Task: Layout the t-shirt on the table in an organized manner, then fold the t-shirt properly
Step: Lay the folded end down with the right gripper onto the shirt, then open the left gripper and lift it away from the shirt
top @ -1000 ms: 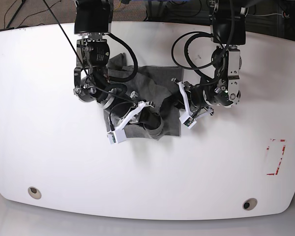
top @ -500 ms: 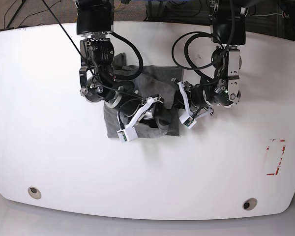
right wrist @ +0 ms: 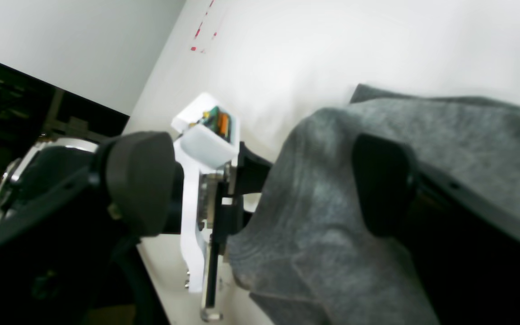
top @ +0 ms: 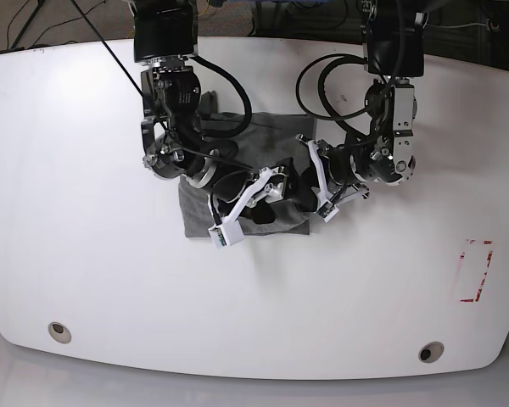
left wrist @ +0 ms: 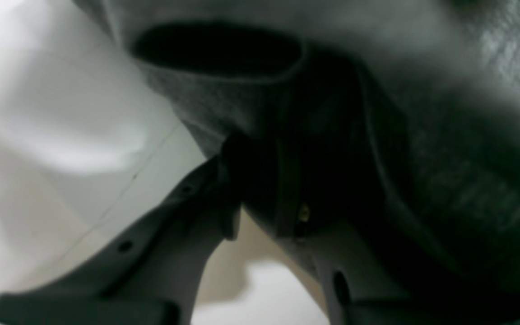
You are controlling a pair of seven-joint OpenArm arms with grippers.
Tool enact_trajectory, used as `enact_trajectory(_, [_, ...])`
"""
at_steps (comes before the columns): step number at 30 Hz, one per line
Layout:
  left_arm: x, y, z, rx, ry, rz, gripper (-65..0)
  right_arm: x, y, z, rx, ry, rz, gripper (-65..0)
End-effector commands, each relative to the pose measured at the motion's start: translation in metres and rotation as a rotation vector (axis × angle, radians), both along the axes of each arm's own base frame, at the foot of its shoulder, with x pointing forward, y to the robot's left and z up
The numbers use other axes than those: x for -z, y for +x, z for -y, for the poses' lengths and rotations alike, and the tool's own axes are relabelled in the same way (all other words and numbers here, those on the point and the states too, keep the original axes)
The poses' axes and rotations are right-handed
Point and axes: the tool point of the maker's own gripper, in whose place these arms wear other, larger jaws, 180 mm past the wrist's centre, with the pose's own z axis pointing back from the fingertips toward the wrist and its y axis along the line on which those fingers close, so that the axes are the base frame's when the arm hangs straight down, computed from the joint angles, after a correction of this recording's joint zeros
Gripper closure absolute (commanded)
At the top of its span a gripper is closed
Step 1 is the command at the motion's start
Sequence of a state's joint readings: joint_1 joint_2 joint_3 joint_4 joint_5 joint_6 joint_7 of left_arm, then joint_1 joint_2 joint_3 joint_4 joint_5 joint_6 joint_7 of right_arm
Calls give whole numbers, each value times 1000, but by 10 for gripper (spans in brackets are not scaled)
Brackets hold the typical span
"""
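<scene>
Grey shirt (top: 237, 182) lies bunched at table (top: 85, 170) centre, between both arms. L gripper (left wrist: 260, 225): jaws pinched on a shirt fold by the hem opening. R gripper (right wrist: 260, 180): jaws spread wide, cloth draped between the pads (right wrist: 382, 180), not clamped. Red tape marks (top: 477, 270) well apart, near table edge.

T-shirt (top: 276, 153): matt, heathered grey knit cloth. Table (top: 85, 186): smooth, glossy white surface. Gripper fingers (right wrist: 138, 180): matt black plastic.
</scene>
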State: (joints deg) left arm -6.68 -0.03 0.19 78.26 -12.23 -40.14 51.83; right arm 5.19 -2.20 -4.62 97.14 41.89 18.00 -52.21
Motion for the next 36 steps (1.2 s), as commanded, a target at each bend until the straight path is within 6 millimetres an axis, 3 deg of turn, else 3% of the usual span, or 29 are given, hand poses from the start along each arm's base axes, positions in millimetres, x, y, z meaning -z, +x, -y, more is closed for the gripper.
enact_trajectory(1, [-7, 4, -11, 7, 70, 21, -103, -30, 12, 7, 6, 11, 103, -582])
enact_trajectory(11, [-56, 20, -25, -8, 134, 153, -119, -38, 24, 26, -7, -72, 165, -580])
enact_trajectory(14, [-70, 25, -36, -46, 142, 190, -182, -39, 26, 31, -2, -87, 173, -574])
enact_trajectory(18, [-94, 32, -56, -121, 130, 249, -349, -39, 35, 40, 10, -160, 202, -556])
enact_trajectory(20, [-104, 33, -60, -142, 107, 269, -401, -37, 37, 43, 19, -191, 208, -550])
enact_trajectory(24, [-121, 34, -81, -217, 62, 298, -421, -30, 41, 47, 28, -238, 207, -545])
enact_trajectory(30, [-146, 28, -160, -403, 87, 341, -421, -22, 50, 37, 4, -253, 198, -544])
enact_trajectory(36, [-176, 8, -252, -574, 141, 407, -421, -15, 50, 1, -102, -346, 243, -544])
